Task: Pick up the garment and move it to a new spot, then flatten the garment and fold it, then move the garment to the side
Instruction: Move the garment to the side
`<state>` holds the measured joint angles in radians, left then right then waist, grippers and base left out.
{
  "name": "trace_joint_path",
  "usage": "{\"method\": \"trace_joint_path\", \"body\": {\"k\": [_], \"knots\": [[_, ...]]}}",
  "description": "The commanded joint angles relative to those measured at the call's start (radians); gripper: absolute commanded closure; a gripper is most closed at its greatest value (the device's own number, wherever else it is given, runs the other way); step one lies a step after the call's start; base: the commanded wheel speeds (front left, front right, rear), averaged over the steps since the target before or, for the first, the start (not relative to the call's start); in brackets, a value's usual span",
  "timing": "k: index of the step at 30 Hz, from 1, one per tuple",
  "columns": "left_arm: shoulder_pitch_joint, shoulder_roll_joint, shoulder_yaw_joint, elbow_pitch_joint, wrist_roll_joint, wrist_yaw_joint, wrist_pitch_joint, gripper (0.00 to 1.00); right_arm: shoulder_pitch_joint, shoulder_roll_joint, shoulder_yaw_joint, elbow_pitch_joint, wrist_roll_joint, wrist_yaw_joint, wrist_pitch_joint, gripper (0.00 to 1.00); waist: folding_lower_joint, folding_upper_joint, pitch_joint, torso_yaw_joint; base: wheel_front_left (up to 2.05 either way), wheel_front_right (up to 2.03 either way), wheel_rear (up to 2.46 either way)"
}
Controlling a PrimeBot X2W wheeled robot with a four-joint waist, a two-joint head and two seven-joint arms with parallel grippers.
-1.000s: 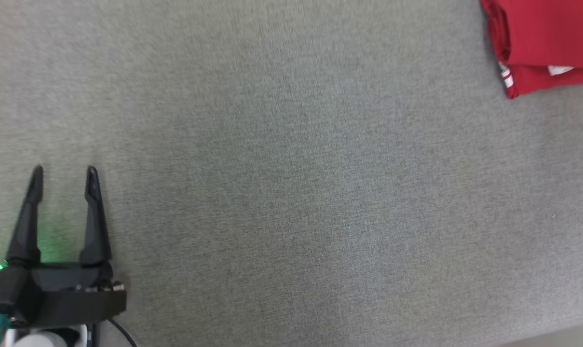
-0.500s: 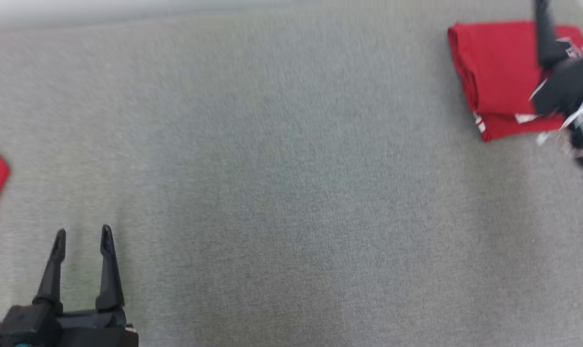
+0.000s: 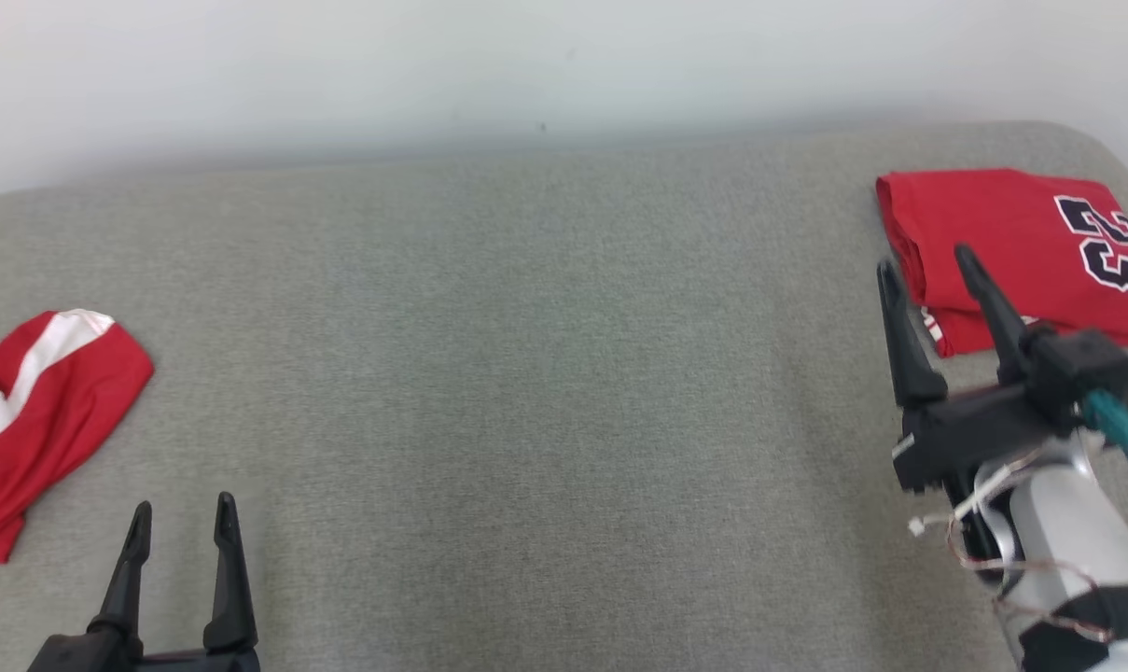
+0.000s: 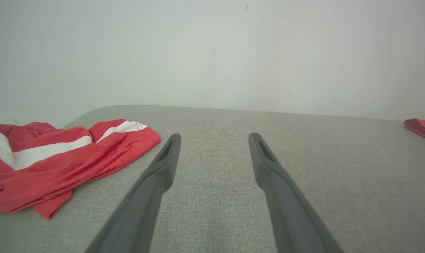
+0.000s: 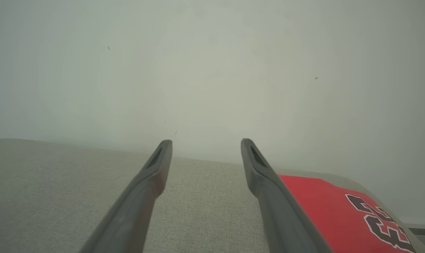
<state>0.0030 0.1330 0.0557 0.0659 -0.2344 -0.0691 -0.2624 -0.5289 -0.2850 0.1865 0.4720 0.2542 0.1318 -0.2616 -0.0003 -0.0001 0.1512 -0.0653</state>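
Note:
A folded red garment (image 3: 1002,243) with a dark number 23 lies flat at the far right of the grey padded table (image 3: 545,373); it also shows in the right wrist view (image 5: 324,207). A second red garment (image 3: 41,411) with a white stripe lies crumpled at the left edge, and the left wrist view shows it too (image 4: 57,161). My right gripper (image 3: 927,263) stands open and empty just off the folded garment's near left corner. My left gripper (image 3: 183,509) is open and empty at the lower left, to the right of the crumpled garment.
A pale wall (image 3: 526,65) rises behind the table's rounded far edge. The broad grey middle of the table lies between the two garments. The folded garment's edge (image 4: 423,126) shows at the far right of the left wrist view.
The head camera has tilted up, bringing the wall, the crumpled garment and the right arm into view. The right gripper has drawn back off the folded garment. Both grippers stay open.

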Motion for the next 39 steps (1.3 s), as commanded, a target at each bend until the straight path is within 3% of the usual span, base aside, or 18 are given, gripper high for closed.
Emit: {"method": "trace_joint_path", "body": {"k": [1, 5, 18, 39], "knots": [[0.016, -0.003, 0.005, 0.0, 0.005, 0.001, -0.003, 0.0, 0.051, 0.011, -0.02, -0.032, -0.008, -0.002, -0.004, 0.0, 0.0003, 0.0001, -0.037, 0.034, 0.0, 0.0, 0.0], [0.022, -0.008, 0.008, -0.002, 0.009, -0.004, -0.003, 0.0, 0.2, 0.054, -0.072, -0.15, -0.044, -0.002, 0.005, 0.0, 0.0003, 0.0001, -0.045, 0.043, 0.0, 0.0, 0.0], [0.045, -0.02, 0.017, -0.009, 0.018, -0.006, -0.003, 0.0, 0.479, 0.179, -0.129, -0.387, -0.113, -0.002, 0.042, 0.0, 0.0003, 0.0001, -0.071, 0.046, 0.0, 0.0, 0.0], [0.078, -0.019, -0.016, 0.043, 0.016, -0.025, -0.003, 0.0, 0.626, 0.233, -0.153, -0.41, -0.126, -0.002, 0.049, 0.0, 0.0003, 0.0001, -0.144, 0.06, 0.0, 0.0, 0.0]]}}
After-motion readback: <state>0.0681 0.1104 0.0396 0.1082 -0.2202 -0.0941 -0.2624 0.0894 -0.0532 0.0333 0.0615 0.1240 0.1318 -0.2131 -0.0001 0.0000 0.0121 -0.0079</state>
